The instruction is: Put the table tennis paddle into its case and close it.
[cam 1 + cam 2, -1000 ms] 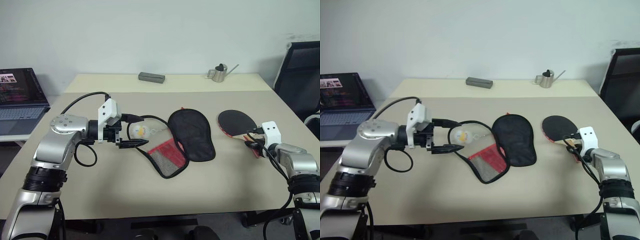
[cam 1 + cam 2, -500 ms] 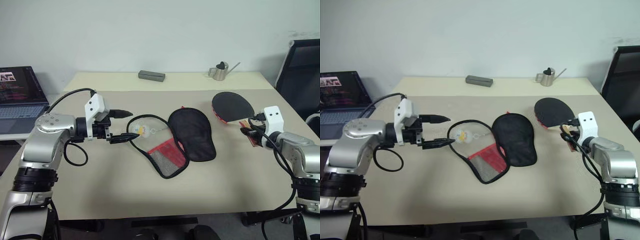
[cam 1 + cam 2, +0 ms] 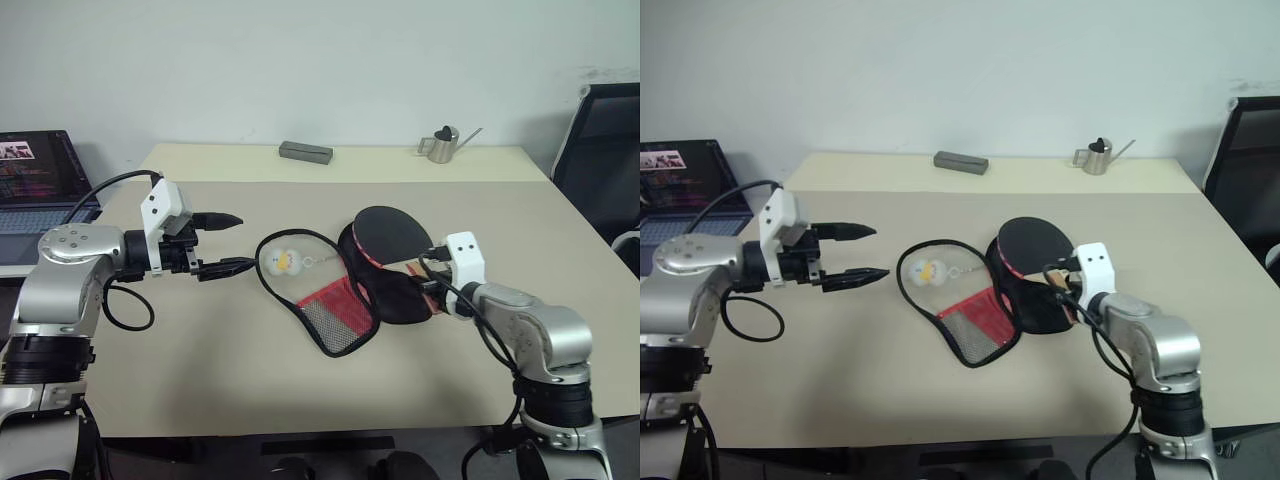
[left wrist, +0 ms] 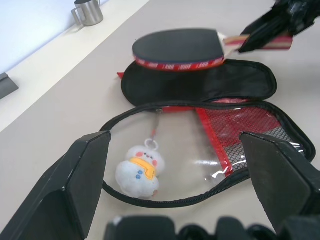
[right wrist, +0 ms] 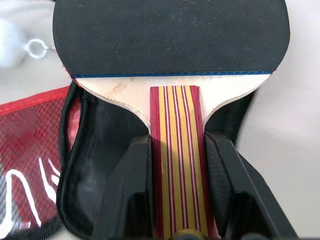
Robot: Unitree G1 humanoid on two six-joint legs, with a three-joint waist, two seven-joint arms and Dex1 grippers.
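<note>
Black rubber faces the paddle (image 3: 392,232), which the right end effector (image 5: 175,195) holds by its striped wooden handle, fingers closed on either side of the grip. The blade hangs just above the dark half of the case (image 3: 345,290), which lies unzipped and spread flat on the worktop (image 3: 250,380), its red mesh half nearer the robot and a small plush charm (image 4: 140,170) resting on the clear panel.

The paddle looks light and stiff, so it should travel as one piece. The handle is the sensible place to hold it: bare wood grips well, and the rubber stays untouched. The case is another matter. It is soft fabric that will likely slide or fold if pushed, and its loose flap gives little to press against. An edge near the zip seems the best place to pin or lift it.

The left end effector (image 3: 222,243) hovers just beside the case's edge with its fingers spread wide and nothing between them.

The worktop is pale, smooth and matt, probably a little slippery under cloth. A grey box (image 3: 305,152) and a small metal watering can (image 3: 440,143) sit well apart at the far edge. A laptop (image 3: 35,185) stands off to the left, an office chair (image 3: 600,140) to the right, before a plain wall.
</note>
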